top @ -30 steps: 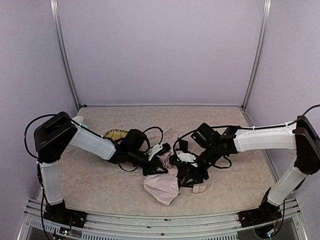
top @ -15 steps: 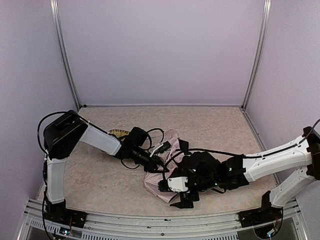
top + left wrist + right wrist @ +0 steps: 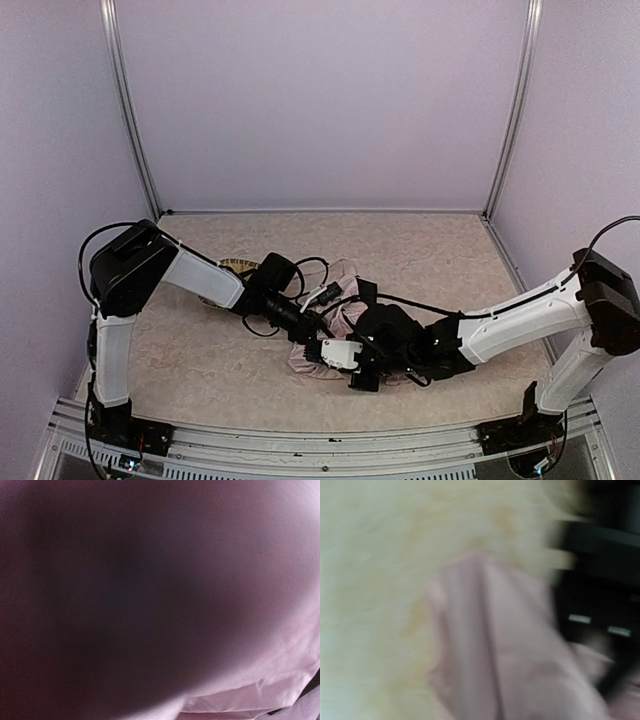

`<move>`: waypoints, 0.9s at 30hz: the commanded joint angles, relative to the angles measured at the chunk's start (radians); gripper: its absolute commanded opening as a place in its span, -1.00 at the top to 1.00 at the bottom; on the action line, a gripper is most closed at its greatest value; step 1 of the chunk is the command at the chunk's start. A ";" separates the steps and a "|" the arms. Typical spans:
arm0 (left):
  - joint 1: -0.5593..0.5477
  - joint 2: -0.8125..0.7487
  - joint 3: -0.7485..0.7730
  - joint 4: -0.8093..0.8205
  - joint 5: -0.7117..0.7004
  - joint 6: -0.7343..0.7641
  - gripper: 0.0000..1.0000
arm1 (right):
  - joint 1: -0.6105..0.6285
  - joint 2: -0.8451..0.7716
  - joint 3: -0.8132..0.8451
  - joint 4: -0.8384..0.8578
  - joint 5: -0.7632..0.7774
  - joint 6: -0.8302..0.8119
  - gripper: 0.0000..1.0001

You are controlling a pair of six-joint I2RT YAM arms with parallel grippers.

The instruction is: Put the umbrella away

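The umbrella (image 3: 338,312) lies collapsed mid-table as a crumpled heap of pale pink fabric. My left gripper (image 3: 318,326) reaches in from the left and is shut, its tip buried in the fabric. Pink cloth (image 3: 260,670) presses against the left wrist camera and hides the fingers. My right gripper (image 3: 318,352) lies low across the heap's front edge, pointing left, shut on a fold. The blurred right wrist view shows that pink fold (image 3: 495,645) running down into the jaw area over the pale tabletop (image 3: 370,580).
A woven yellow tray (image 3: 236,266) sits behind the left forearm. Black cables (image 3: 310,265) loop above the heap. Lilac walls with metal posts (image 3: 508,110) enclose the table on three sides. A black arm part (image 3: 600,580) fills the right wrist view's upper right.
The right arm swung from the heap's right side down to its front, opened wide, then shut on the fabric. The left arm shifted slightly. The front flap of fabric has bunched up.
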 commanded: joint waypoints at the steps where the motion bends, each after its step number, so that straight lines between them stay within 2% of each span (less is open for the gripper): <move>1: 0.005 0.084 -0.025 -0.190 -0.111 0.060 1.00 | -0.122 -0.113 0.029 0.034 -0.053 0.119 1.00; 5: 0.003 0.084 -0.027 -0.202 -0.103 0.085 1.00 | -0.265 -0.099 0.058 0.052 -0.147 0.200 1.00; 8: 0.001 0.085 -0.022 -0.207 -0.099 0.097 1.00 | -0.351 0.000 0.086 0.042 -0.226 0.219 1.00; 10: -0.004 0.089 -0.017 -0.211 -0.091 0.109 1.00 | -0.412 0.096 0.122 0.021 -0.337 0.251 1.00; 12: -0.010 0.101 -0.003 -0.230 -0.090 0.123 1.00 | -0.444 0.171 0.158 0.002 -0.396 0.275 1.00; 16: -0.009 0.093 -0.003 -0.213 -0.075 0.122 1.00 | -0.451 0.286 0.202 -0.069 -0.394 0.275 1.00; 18: 0.006 0.053 -0.027 -0.154 -0.103 0.086 0.77 | -0.454 0.328 0.208 -0.126 -0.395 0.278 1.00; 20: 0.024 -0.008 -0.050 -0.091 -0.148 0.053 0.42 | -0.454 0.361 0.207 -0.173 -0.396 0.286 1.00; 21: 0.032 -0.047 -0.066 -0.053 -0.168 0.040 0.31 | -0.454 0.375 0.204 -0.196 -0.406 0.293 1.00; 24: 0.045 -0.182 -0.125 0.076 -0.239 0.022 0.06 | -0.454 0.405 0.195 -0.247 -0.437 0.312 1.00; 27: 0.045 -0.311 -0.175 0.152 -0.328 0.046 -0.06 | -0.456 0.410 0.174 -0.262 -0.438 0.332 1.00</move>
